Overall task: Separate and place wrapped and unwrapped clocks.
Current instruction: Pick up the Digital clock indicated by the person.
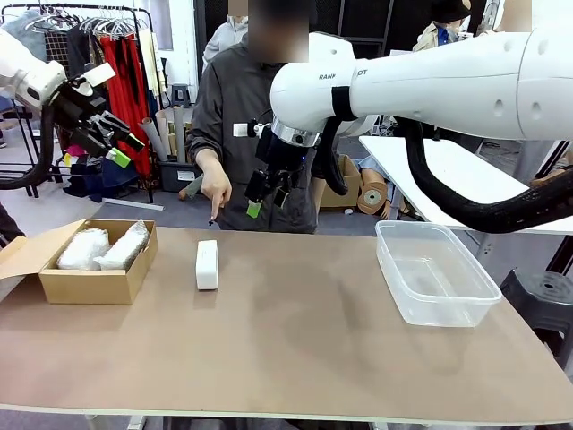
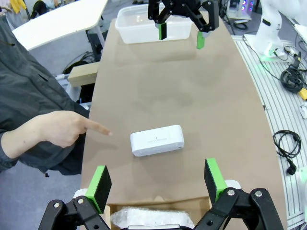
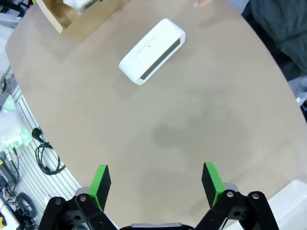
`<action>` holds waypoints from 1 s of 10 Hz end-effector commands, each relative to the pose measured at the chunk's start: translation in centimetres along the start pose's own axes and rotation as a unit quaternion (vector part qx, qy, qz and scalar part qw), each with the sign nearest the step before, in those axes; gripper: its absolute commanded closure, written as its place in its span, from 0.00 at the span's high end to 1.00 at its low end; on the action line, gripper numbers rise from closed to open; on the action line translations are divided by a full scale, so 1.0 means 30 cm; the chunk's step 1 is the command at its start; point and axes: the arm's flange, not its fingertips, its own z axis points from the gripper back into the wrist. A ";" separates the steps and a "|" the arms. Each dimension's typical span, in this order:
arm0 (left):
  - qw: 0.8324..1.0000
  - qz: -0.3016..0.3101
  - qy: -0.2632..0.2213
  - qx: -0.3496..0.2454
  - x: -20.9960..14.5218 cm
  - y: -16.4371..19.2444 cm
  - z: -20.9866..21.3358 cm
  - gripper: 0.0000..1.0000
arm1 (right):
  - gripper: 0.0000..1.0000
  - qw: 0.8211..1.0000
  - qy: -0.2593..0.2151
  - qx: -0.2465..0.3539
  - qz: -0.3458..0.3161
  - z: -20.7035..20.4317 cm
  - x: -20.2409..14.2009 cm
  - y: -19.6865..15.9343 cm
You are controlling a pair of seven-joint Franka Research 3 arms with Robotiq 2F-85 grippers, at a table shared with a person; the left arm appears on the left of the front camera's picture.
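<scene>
Bench (image 1: 286,367) carries the bare clock (image 1: 207,264) mid-left, near the box (image 1: 89,285) holding two wrapped clocks (image 1: 83,249); tub (image 1: 467,305) at right. A hand (image 1: 215,186) points at the bare clock. Left gripper (image 1: 127,149) and right gripper (image 1: 269,202) hover wide, holding nothing. We judge the bare clock's pick pending; next, descend and straddle it.

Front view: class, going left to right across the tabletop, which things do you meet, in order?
Cardboard box with the two wrapped clocks inside → unwrapped clock → clear plastic container.
</scene>
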 end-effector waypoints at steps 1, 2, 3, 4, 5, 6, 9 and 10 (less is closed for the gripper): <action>1.000 -0.002 0.002 -0.003 -0.001 -0.007 0.004 1.00 | 1.00 1.000 -0.006 0.002 -0.005 0.003 -0.030 0.010; 1.000 -0.002 0.002 -0.003 -0.001 -0.007 0.004 1.00 | 1.00 1.000 -0.006 0.002 -0.005 0.003 -0.030 0.010; 1.000 -0.002 0.002 -0.003 -0.001 -0.007 0.004 1.00 | 1.00 1.000 -0.006 0.002 -0.005 0.003 -0.030 0.010; 1.000 -0.002 0.002 -0.003 -0.001 -0.007 0.004 1.00 | 1.00 1.000 0.000 0.000 0.000 -0.001 0.000 0.000; 1.000 -0.002 0.002 -0.003 -0.001 -0.007 0.004 1.00 | 1.00 1.000 0.005 0.001 -0.022 -0.030 0.041 0.053; 1.000 -0.002 0.002 -0.003 -0.001 -0.007 0.004 1.00 | 1.00 0.999 0.010 -0.007 -0.050 -0.060 0.081 0.102; 1.000 -0.002 0.002 -0.003 -0.001 -0.007 0.004 1.00 | 1.00 0.986 0.020 -0.074 -0.151 -0.143 0.190 0.219; 1.000 -0.002 0.002 -0.003 -0.001 -0.007 0.004 1.00 | 1.00 0.978 0.031 -0.096 -0.185 -0.177 0.220 0.252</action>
